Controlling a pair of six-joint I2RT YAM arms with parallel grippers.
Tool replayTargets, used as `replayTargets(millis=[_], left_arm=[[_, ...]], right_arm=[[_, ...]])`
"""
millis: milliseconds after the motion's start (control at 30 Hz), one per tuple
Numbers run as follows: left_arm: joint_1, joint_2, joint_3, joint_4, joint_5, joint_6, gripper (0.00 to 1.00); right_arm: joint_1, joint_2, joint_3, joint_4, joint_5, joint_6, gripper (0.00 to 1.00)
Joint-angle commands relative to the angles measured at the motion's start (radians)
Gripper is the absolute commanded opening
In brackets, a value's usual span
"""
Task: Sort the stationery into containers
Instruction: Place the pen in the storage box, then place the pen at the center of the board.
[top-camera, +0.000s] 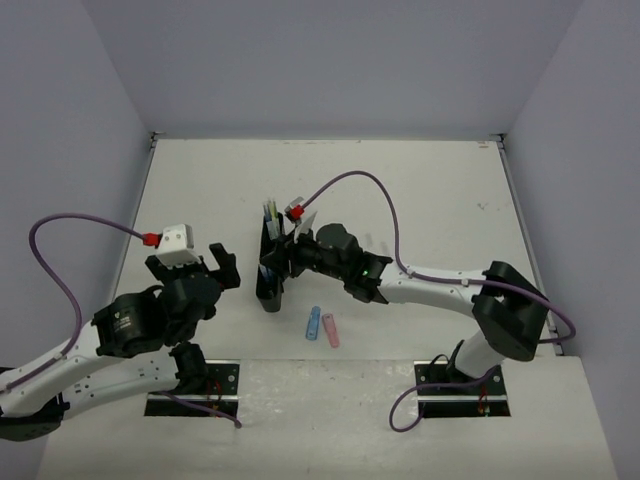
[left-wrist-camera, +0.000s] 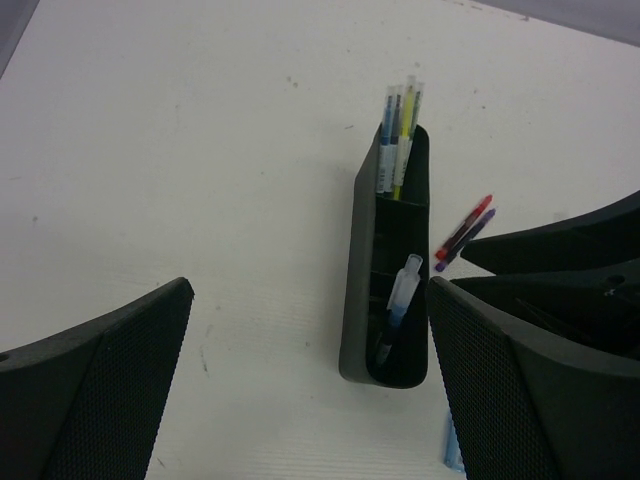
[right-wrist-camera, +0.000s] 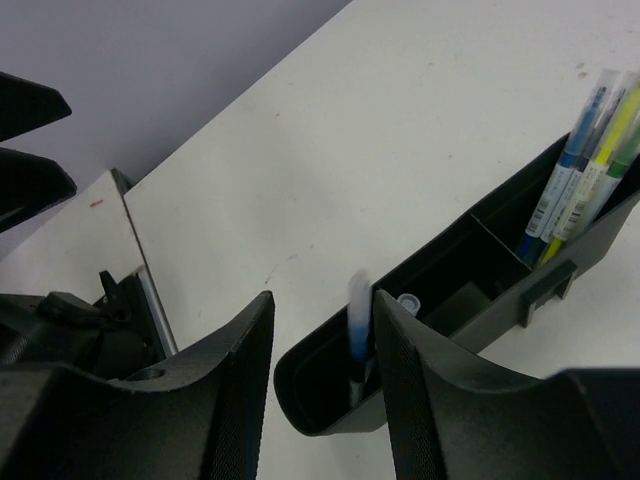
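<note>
- Left pincer (left-wrist-camera: 310, 290) hangs wide open and empty at the left of the overhead frame, beside the organiser (top-camera: 268, 290) but apart from it.
- Right pincer (right-wrist-camera: 322, 305) stands partly open over the organiser's near end. A blue-and-white pen (right-wrist-camera: 358, 312) rises between its fingers, blurred, with a clear gap on one side, so nothing is clamped.
- Blue piece (top-camera: 313, 323) and pink piece (top-camera: 331, 329), both short and chunky, lie side by side on the white counter (top-camera: 420, 190) at the lower middle of the overhead frame, outside the organiser.
- Black and narrow, the organiser runs up the frame's centre, with the blue-and-white pen leaning in its nearest compartment.
- Its middle compartments are empty.
- Its farthest compartment holds the blue and yellow-green pens (left-wrist-camera: 400, 130), standing on end.
- Red pen (left-wrist-camera: 468, 222) and purple pen (left-wrist-camera: 464, 240) lie together on the counter right of the organiser's far half, apart from it.
</note>
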Motion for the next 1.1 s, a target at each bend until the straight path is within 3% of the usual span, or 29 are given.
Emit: replayTargets(millis=[0, 167, 300, 467, 500, 733, 1067], left_arm=[[0.002, 0.055, 0.02, 0.081, 0.004, 0.088, 1.0], [0.002, 0.237, 0.1, 0.218, 0.141, 0.258, 1.0], [0.002, 0.474, 0.192, 0.318, 0.285, 0.32, 0.94], [0.005, 0.736, 0.225, 0.511, 0.445, 0.393, 0.56], [0.006, 0.803, 0.248, 0.52, 0.469, 0.401, 0.52], [0.146, 1.095, 0.324, 0.563, 0.673, 0.569, 0.47], [0.257, 1.256, 0.423, 0.547, 0.829, 0.694, 0.38]], right_arm=[[0.005, -0.156, -0.042, 0.03, 0.098, -0.017, 0.5], [-0.012, -0.45, -0.137, -0.097, 0.323, -0.018, 0.62], [-0.037, -0.7, -0.129, -0.417, 0.603, 0.074, 0.74], [-0.06, -0.888, -0.111, -0.729, 0.622, 0.14, 0.78], [-0.06, -0.924, -0.112, -0.755, 0.623, 0.147, 0.77], [-0.064, -1.049, -0.171, -0.85, 0.593, 0.192, 0.76], [-0.073, -0.993, -0.218, -0.854, 0.55, 0.212, 0.73]])
